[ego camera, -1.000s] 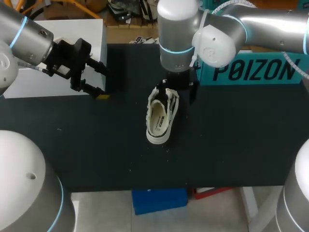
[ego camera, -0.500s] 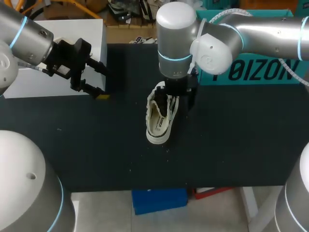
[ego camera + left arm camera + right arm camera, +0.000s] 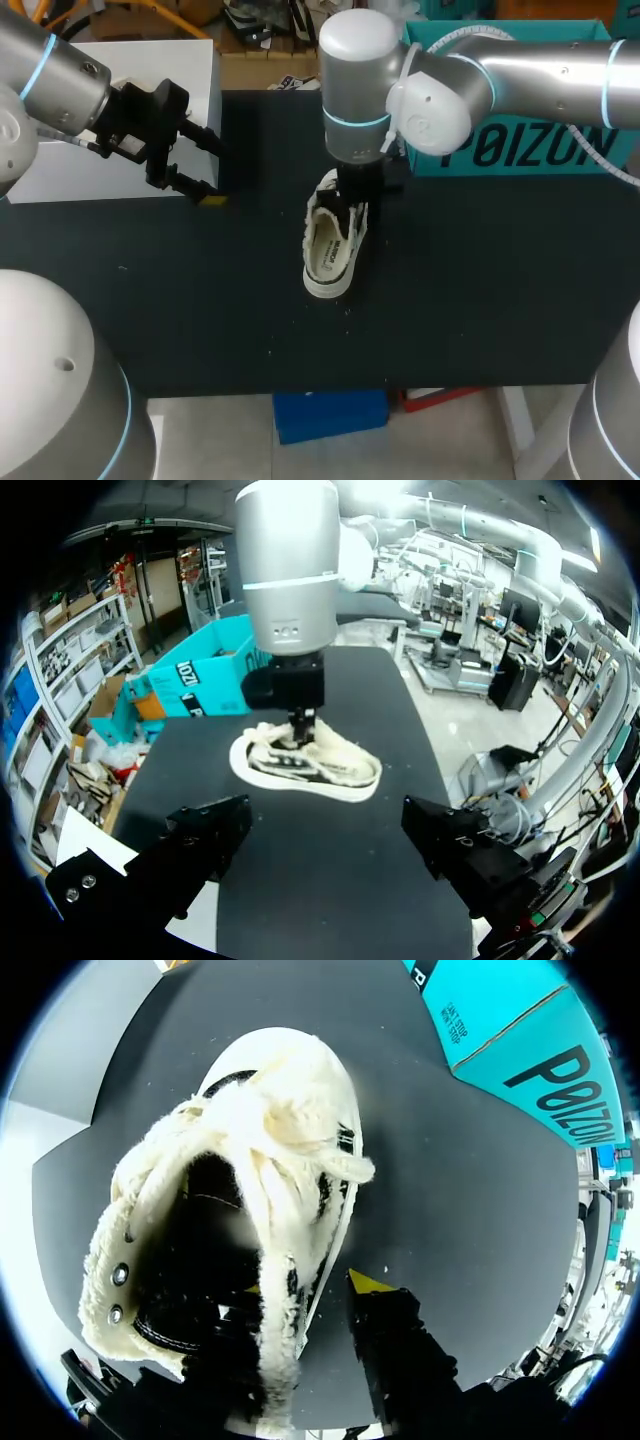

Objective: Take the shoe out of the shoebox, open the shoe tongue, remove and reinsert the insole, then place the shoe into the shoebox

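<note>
While shoe (image 3: 328,243) sits upright, R gripper (image 3: 305,1290) straddles its side wall; clamp unclear. L gripper (image 3: 325,825) apart, well away.

The head camera looks steeply down from above and behind onto the whole worktop (image 3: 480,300). The left wrist camera sits back at ten o'clock from the shoe (image 3: 305,763), facing four o'clock across the worktop. The right wrist camera hangs very close over that same shoe, which all three views share.
</note>
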